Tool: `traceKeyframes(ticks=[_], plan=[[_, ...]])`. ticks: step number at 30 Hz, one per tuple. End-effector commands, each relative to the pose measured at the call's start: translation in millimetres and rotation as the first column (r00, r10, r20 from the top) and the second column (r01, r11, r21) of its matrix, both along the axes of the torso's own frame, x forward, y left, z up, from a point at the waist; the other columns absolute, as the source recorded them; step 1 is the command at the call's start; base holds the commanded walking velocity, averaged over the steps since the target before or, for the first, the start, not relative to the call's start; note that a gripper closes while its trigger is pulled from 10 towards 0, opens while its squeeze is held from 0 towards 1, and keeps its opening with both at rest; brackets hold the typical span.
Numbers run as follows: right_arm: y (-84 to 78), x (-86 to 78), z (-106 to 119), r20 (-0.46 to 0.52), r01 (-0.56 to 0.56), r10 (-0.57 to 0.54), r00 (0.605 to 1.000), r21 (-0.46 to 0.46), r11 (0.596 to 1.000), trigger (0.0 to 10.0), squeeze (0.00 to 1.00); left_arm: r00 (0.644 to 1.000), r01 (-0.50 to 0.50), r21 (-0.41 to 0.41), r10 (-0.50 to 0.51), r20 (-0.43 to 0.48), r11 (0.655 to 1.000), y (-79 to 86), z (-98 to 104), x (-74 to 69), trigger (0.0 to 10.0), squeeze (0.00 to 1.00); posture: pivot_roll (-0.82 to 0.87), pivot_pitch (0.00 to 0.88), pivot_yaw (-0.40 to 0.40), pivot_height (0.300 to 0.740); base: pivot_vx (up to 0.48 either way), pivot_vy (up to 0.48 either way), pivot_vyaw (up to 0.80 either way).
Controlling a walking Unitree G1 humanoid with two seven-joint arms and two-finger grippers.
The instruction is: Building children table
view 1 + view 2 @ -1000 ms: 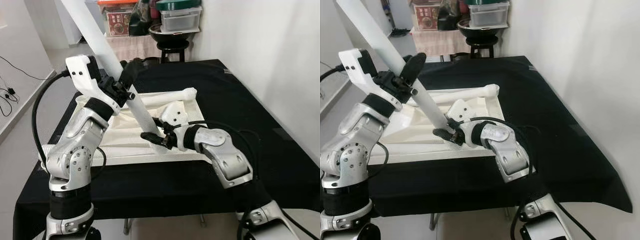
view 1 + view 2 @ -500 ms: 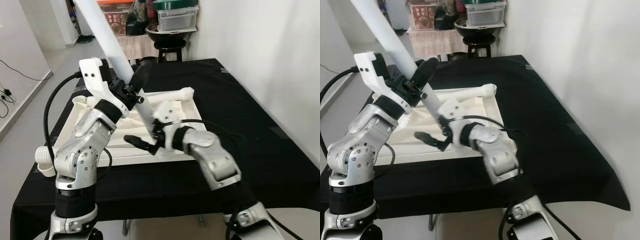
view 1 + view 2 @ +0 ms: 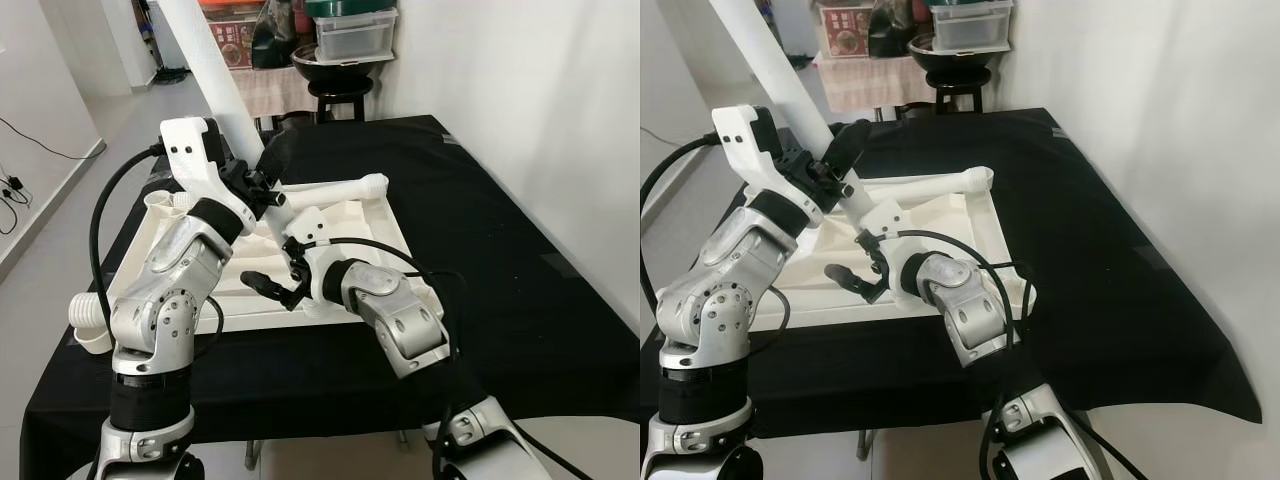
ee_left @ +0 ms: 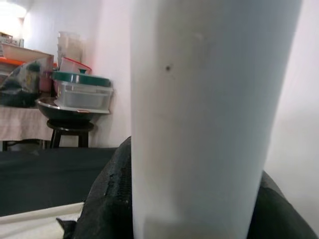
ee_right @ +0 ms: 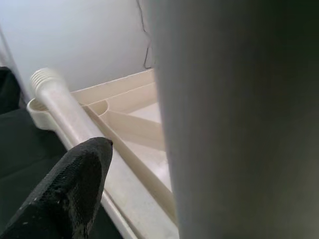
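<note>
Left eye view: white table leg (image 3: 222, 85) held steeply tilted over the upturned tabletop (image 3: 395, 225), lower end down among the ribs, upper end rising away past the top edge. Left gripper (image 3: 262, 185) clamped around the leg partway up, fingers (image 4: 107, 194) pressed against both sides of it, presumably to steer the angle. Right gripper (image 3: 283, 290) low at the leg's foot beside the tabletop's near rim, fingers (image 5: 75, 184) spread apart with the leg between them, not visibly squeezing, likely to guide the end toward a socket. Second leg (image 3: 330, 187) lying across the tabletop's far edge, threaded end outward; a third (image 3: 92, 322) resting along the tabletop's near rim, threaded end (image 5: 42, 79) toward the near corner. Tabletop itself flat on the black-draped surface (image 3: 500, 250), underside up so the legs can be fitted from above. Judged stage: seating a leg, two waiting. Stool with stacked containers (image 3: 350, 40) beyond the surface's far end.
</note>
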State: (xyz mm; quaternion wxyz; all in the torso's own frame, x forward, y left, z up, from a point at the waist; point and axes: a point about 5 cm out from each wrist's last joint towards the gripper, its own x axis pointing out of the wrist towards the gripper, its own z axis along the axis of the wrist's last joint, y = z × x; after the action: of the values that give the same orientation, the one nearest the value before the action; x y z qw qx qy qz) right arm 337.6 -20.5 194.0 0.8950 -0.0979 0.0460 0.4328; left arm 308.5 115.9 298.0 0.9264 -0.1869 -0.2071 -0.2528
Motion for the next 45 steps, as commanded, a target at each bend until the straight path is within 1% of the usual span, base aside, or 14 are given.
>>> traceKeyframes(ticks=[1,3,4,5,16,29,30,31,32,34,35,43,44,45], plan=[[11.8,-0.5,2.1,-0.002,-0.018,0.018,1.000,0.011,1.000,10.0,0.00,0.994,0.095,-0.009,-0.094,0.053,0.995,-18.0,11.3,-5.0,0.0,0.00,-0.07,0.000,0.069,0.740,0.000,0.000,0.00],[11.4,0.7,2.5,0.001,-0.011,0.011,1.000,0.013,1.000,10.0,0.00,0.994,0.096,-0.010,-0.095,0.054,0.995,-18.4,11.7,-4.8,0.0,0.00,-0.07,0.000,0.070,0.740,0.000,0.000,0.00],[10.9,1.7,2.8,0.009,-0.003,0.003,1.000,0.013,1.000,3.6,0.00,0.994,0.098,-0.013,-0.097,0.056,0.995,-19.0,12.6,-4.6,0.0,0.00,-0.07,0.000,0.069,0.740,0.000,0.000,0.00],[10.5,2.4,3.3,0.026,0.001,-0.001,1.000,0.012,1.000,0.0,0.00,0.993,0.100,-0.016,-0.099,0.058,0.995,-19.5,13.6,-4.5,0.0,0.00,-0.07,0.000,0.070,0.740,0.000,0.000,0.00],[8.4,6.6,6.9,0.096,0.022,-0.021,0.995,-0.005,1.000,0.0,0.00,0.992,0.113,-0.034,-0.110,0.066,0.993,-22.6,16.6,-4.5,0.0,0.00,-0.07,0.000,0.068,0.740,0.000,0.000,0.00],[6.4,9.2,7.9,0.124,0.026,-0.025,0.992,-0.003,1.000,0.0,0.00,0.992,0.107,-0.041,-0.103,0.073,0.993,-23.1,17.0,-2.1,0.0,0.00,-0.08,0.000,0.070,0.740,0.000,0.000,0.00],[6.3,9.3,7.6,0.125,0.027,-0.026,0.992,-0.003,1.000,0.0,0.00,0.992,0.102,-0.042,-0.098,0.074,0.994,-22.2,16.6,-1.7,0.0,1.00,-0.08,0.000,0.070,0.740,0.000,0.000,0.00],[6.2,9.3,7.4,0.126,0.027,-0.027,0.992,-0.002,1.000,0.0,0.00,0.992,0.101,-0.045,-0.097,0.074,0.994,-21.5,16.2,-1.6,1.1,1.00,-0.08,0.000,0.069,0.740,0.000,0.000,0.00],[5.8,9.6,7.5,0.128,0.030,-0.030,0.991,0.000,1.000,0.0,0.00,0.993,0.094,-0.051,-0.090,0.072,0.994,-20.2,16.0,-1.3,8.7,1.00,-0.08,0.000,0.069,0.740,0.000,0.000,0.00],[5.4,9.8,7.6,0.129,0.032,-0.032,0.991,0.001,0.999,0.0,0.00,0.994,0.089,-0.056,-0.085,0.070,0.995,-19.2,15.9,-1.1,8.7,1.00,-0.08,0.000,0.069,0.740,0.000,0.000,0.00],[4.7,10.3,7.9,0.130,0.035,-0.035,0.991,0.004,0.999,0.0,0.00,0.995,0.079,-0.058,-0.075,0.069,0.995,-17.6,16.0,-0.7,10.0,1.00,-0.08,0.000,0.069,0.740,0.000,0.000,0.00],[-1.8,14.9,9.7,0.136,0.066,-0.068,0.988,0.019,0.998,0.0,0.00,0.996,0.054,-0.074,-0.049,0.071,0.996,-6.8,17.6,0.2,10.0,1.00,-0.08,0.000,0.067,0.740,0.000,0.000,0.00],[-7.8,18.4,10.9,0.140,0.090,-0.093,0.986,0.025,0.996,0.0,0.00,0.996,0.037,-0.072,-0.031,0.079,0.997,0.6,19.6,0.2,10.0,1.00,-0.08,0.000,0.065,0.740,0.000,0.000,0.00],[-7.8,18.4,10.9,0.140,0.090,-0.093,0.986,0.025,0.996,0.0,0.00,0.996,0.037,-0.072,-0.031,0.079,0.997,0.6,19.6,0.2,10.0,1.00,-0.08,0.000,0.065,0.740,0.000,0.000,0.00]])
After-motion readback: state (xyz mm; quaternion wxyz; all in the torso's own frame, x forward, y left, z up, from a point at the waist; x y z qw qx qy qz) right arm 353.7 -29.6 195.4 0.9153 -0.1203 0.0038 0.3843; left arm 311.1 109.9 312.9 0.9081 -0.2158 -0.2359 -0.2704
